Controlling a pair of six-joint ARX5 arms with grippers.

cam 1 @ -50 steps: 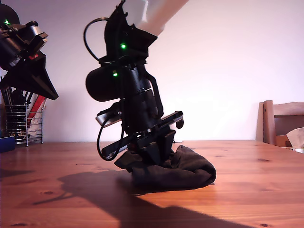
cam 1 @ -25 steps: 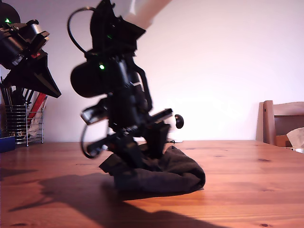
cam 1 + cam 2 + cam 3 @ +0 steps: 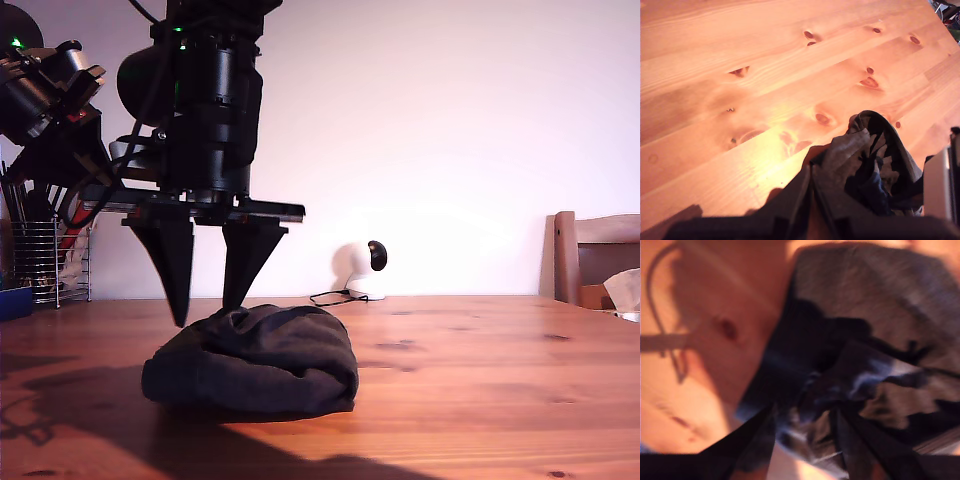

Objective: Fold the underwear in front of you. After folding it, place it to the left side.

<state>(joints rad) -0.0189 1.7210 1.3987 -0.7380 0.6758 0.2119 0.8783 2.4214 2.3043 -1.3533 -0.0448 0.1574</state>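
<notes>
The limp dark-grey fabric underwear (image 3: 255, 360) lies in a thick, rumpled bundle on the warm brown knotty wooden table (image 3: 500, 400), closest of all to the exterior camera. It looks light, soft and without spring. I judge that it will sag and unroll if taken by one layer, so a hold should pinch through all the layers at a bunched edge, or at the stiffer waistband if that can be found. I cannot make out the waistband here. The bundle's long axis runs across the exterior view. Its plump, rolled end faces that view's right and its lower, flatter end faces the left.

Directly above the underwear hangs my second gripper (image 3: 205, 305), black with pointed fingers. The jaws are spread wide with nothing between them, and the tips are at or just above the cloth. My first gripper (image 3: 810, 210) sees the underwear (image 3: 875, 160) close ahead, but how far its jaws are parted I cannot tell.

Behind the underwear, against the wall, sits a small white rounded device with a black cable (image 3: 355, 270). Far off toward the exterior view's left stands a wire rack (image 3: 45, 265) beneath another raised black arm (image 3: 50, 100), and far off toward the right, a wooden chair (image 3: 595, 255).
</notes>
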